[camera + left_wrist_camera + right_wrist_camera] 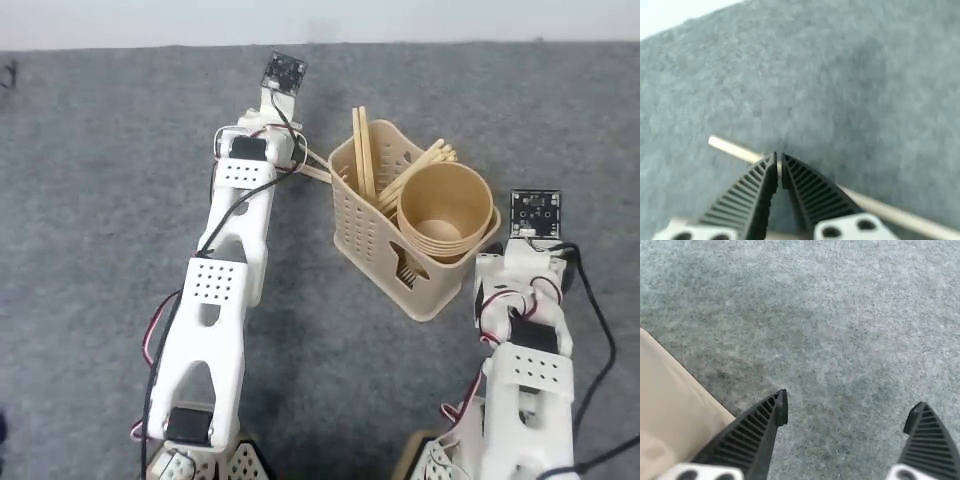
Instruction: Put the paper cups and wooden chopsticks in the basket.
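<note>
A beige basket (372, 240) stands on the grey carpet and holds stacked paper cups (445, 212) and several wooden chopsticks (364, 155). My left gripper (779, 160) is shut and empty, with one wooden chopstick (732, 148) running crosswise beneath its fingertips. In the high view that chopstick (316, 171) pokes out beside the left arm's wrist (255, 150), just left of the basket. My right gripper (850, 412) is open over bare carpet, with nothing between its fingers; the basket's wall (670, 405) is beside one finger. The right arm (525, 300) sits right of the basket.
Grey carpet (90, 200) covers the whole table, with free room left of the left arm and behind the basket. A pale wall edge (320, 20) runs along the back.
</note>
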Motion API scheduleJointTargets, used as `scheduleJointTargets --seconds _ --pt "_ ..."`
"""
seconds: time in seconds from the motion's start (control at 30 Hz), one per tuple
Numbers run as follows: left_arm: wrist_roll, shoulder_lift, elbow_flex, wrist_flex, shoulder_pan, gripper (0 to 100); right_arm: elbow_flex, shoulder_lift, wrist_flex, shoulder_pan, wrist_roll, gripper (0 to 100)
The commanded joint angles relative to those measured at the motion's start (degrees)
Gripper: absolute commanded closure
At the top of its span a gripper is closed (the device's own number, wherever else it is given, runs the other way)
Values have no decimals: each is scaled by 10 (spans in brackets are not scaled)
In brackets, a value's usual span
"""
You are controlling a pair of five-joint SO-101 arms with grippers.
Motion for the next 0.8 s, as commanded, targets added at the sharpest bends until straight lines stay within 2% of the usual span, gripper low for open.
scheduleJointTargets --seconds 0.0,0.23,0.33,0.43,0.53,0.6,0.7,0.77 --pt "-31 -42 -6 81 3 988 -2 -2 -9 -15 10 626" --pt "-151 -86 -26 304 0 988 -2 -2 -9 -15 10 626" --pt "-158 -111 -83 335 0 988 -2 -3 -9 -16 10 626" --pt "-60 -112 -147 251 6 988 -2 -3 -9 -16 10 626" --pt "74 -84 -171 93 11 988 -2 -1 -9 -16 10 626" --pt "138 -47 -170 -6 11 988 -2 -1 -9 -16 10 626" --pt "127 33 -171 -131 13 987 -2 0 -9 -16 10 626" --pt "88 76 -174 -164 13 987 -2 -2 -9 -16 10 626"
